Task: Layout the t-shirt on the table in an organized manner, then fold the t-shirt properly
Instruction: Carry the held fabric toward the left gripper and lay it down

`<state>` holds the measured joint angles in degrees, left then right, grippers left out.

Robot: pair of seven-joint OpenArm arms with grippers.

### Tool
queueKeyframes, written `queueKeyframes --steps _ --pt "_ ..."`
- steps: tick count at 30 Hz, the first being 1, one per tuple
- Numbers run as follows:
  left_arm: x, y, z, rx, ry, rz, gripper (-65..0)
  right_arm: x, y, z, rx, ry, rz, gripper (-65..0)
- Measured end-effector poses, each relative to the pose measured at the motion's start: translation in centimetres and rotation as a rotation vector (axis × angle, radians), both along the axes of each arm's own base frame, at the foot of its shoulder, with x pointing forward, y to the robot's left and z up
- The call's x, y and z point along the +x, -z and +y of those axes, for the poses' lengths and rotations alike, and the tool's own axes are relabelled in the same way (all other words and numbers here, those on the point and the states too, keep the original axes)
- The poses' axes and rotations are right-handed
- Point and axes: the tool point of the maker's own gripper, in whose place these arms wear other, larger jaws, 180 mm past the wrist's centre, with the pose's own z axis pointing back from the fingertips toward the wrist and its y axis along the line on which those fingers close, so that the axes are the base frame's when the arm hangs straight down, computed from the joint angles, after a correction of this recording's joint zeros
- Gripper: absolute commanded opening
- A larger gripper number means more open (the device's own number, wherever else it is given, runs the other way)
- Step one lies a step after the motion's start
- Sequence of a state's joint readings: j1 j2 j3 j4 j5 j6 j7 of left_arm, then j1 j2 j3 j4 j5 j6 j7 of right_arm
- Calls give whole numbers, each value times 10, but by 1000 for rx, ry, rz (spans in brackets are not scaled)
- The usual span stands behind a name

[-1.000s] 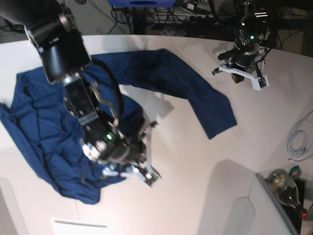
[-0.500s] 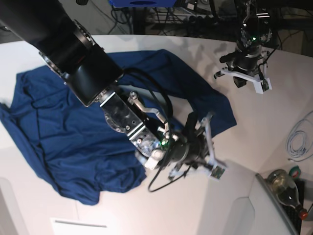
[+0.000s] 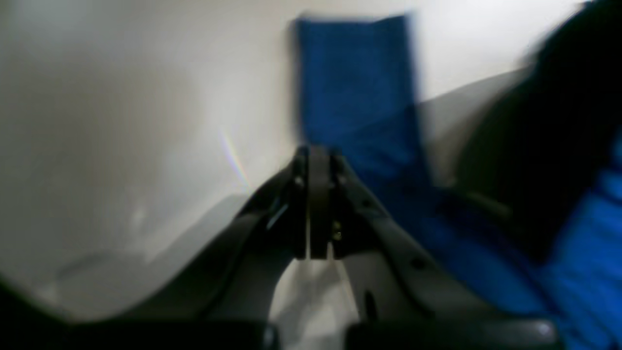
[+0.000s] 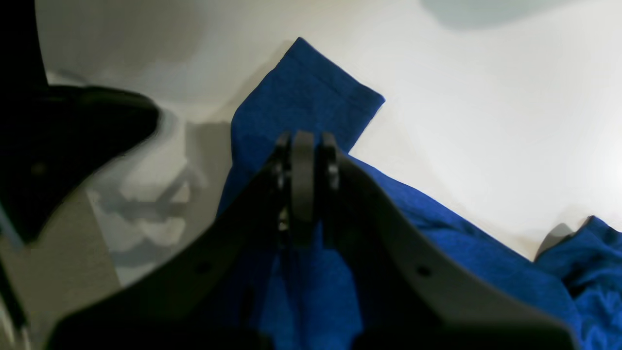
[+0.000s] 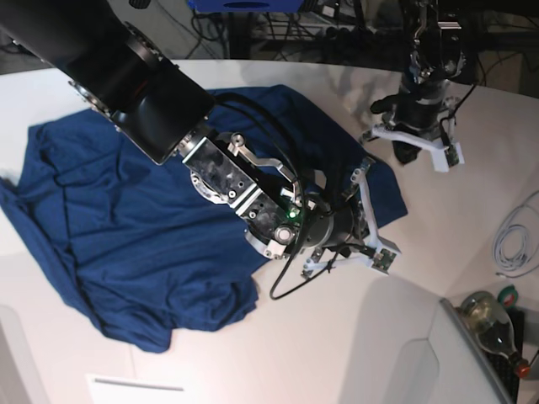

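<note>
two arms over the desk [image 5: 438, 278], layout stage unfinished. t-shirt [image 5: 126, 227] lies rumpled on the desk's left and centre, one sleeve [image 5: 383, 189] stretched out rightward. right gripper [image 5: 370, 227] at that sleeve, fingers closed, grip on cloth unclear. left gripper [image 5: 413, 139] closed, empty, near the sleeve. flattening and all folds remain.

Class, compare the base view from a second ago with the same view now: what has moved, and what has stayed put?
The right gripper swept from the shirt's lower middle across to the sleeve end on the view's right, jaws shut. The t-shirt now covers the bare patch that showed at its centre. The left gripper moved slightly toward the sleeve, also shut. The table, cable and bottle did not move.
</note>
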<state>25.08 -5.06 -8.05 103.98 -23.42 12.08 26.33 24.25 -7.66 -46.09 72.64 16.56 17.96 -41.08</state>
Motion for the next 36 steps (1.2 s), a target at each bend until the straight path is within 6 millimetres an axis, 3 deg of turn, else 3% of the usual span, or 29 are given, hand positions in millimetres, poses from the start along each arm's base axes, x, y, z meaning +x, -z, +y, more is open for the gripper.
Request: queueKeyframes --steps 1,4,6,9,18,28,36 --pt "6 -4 -5 -8 9 -16 -620 0 0 0 0 0 0 -650" --pt "21 -11 -23 -27 49 -53 -316 2 1 -3 -5 6 -2 -650" --pt "23 -11 -34 -36 80 -53 -181 2 1 -2 -4 5 -2 -650" --pt "23 -9 -52 -57 121 -46 -87 2 1 -3 -5 5 -2 -650" --pt "52 -2 -90 -94 196 -69 -94 18 9 -23 -72 66 -40 -650" --pt "64 13 -95 -88 207 -83 -94 25 18 -40 -161 96 -55 -650" --pt "66 9 -105 -103 279 -105 -94 27 17 -42 -168 100 -55 -650"
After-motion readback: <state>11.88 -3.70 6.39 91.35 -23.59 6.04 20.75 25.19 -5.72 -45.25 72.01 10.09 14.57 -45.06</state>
